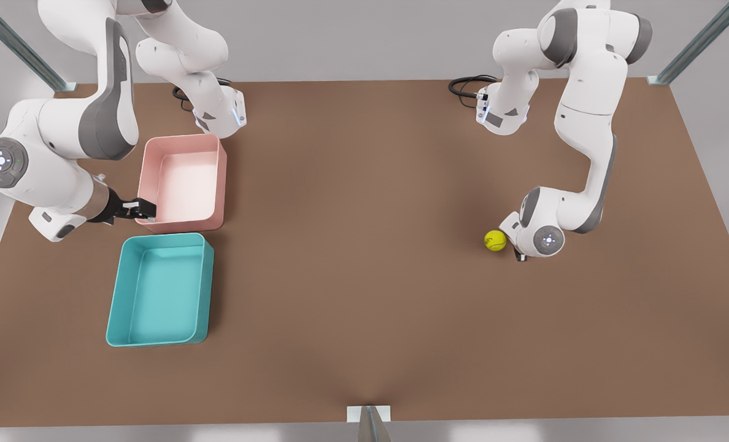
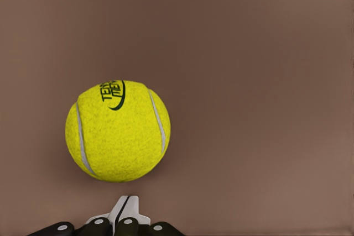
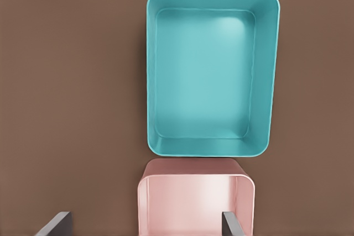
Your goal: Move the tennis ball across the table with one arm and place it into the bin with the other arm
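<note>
The yellow-green tennis ball (image 1: 495,240) rests on the brown table (image 1: 364,245) toward the front view's right. My left gripper (image 1: 518,253) stands low right beside it, on the side away from the bins. In the left wrist view the ball (image 2: 117,131) lies just beyond the shut gripper (image 2: 126,209), with nothing held between the fingers. The teal bin (image 1: 159,294) lies empty at the front view's left. My right gripper (image 1: 143,210) hovers open by the pink tray's near corner, looking down on the bin (image 3: 204,75) with its gripper (image 3: 144,216) spread wide.
A pink tray (image 1: 186,184) of similar size sits just behind the teal bin, almost touching it, and is seen as well in the right wrist view (image 3: 196,203). Wide bare tabletop separates the ball from the bins. Metal frame posts stand at the table's corners.
</note>
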Available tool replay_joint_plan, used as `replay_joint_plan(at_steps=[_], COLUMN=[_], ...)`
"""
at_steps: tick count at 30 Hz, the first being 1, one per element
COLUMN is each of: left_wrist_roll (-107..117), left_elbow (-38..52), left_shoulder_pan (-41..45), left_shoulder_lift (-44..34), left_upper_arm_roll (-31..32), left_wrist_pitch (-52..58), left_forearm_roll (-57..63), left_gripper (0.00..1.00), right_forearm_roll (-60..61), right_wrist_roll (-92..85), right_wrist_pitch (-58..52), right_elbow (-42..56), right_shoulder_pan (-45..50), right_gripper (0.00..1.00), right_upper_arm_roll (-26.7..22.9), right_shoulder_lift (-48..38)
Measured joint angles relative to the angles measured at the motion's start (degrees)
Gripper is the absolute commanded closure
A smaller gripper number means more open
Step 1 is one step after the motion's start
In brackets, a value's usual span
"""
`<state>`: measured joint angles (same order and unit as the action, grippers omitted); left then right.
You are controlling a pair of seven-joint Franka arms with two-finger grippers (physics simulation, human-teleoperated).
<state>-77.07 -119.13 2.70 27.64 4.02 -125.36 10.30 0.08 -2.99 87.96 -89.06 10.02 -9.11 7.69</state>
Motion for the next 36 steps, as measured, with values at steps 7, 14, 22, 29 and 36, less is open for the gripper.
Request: replay_joint_plan(at_steps=[7,14,22,29,36], left_wrist_roll=[-0.76,8.24,28.83,50.92,66.2], left_elbow=[0.16,13.96,26.79,39.83,39.62], left_shoulder_pan=[0.98,16.83,5.69,4.75,4.82], left_shoulder_lift=[0.0,3.8,-13.33,-17.93,-18.53], left_upper_arm_roll=[-0.07,3.06,-7.2,-6.76,-4.8], left_wrist_pitch=[1.52,0.02,18.38,42.5,49.17], left_forearm_roll=[0.07,-9.95,-15.34,-12.69,-9.42], left_gripper=[0.79,0.79,0.0,0.0,0.0], right_forearm_roll=[-0.03,-0.03,0.73,3.73,5.11], right_wrist_roll=[-0.17,-0.28,-0.24,5.01,9.43], right_wrist_pitch=[-0.01,-0.03,0.1,3.58,10.34], right_elbow=[0.0,0.0,1.8,8.61,15.25], right_shoulder_pan=[0.0,0.0,0.29,14.8,11.81], right_gripper=[0.0,0.0,0.0,0.0,0.0], right_upper_arm_roll=[0.0,0.0,0.27,0.46,-0.1], right_shoulder_lift=[0.18,0.26,2.84,14.25,24.91])
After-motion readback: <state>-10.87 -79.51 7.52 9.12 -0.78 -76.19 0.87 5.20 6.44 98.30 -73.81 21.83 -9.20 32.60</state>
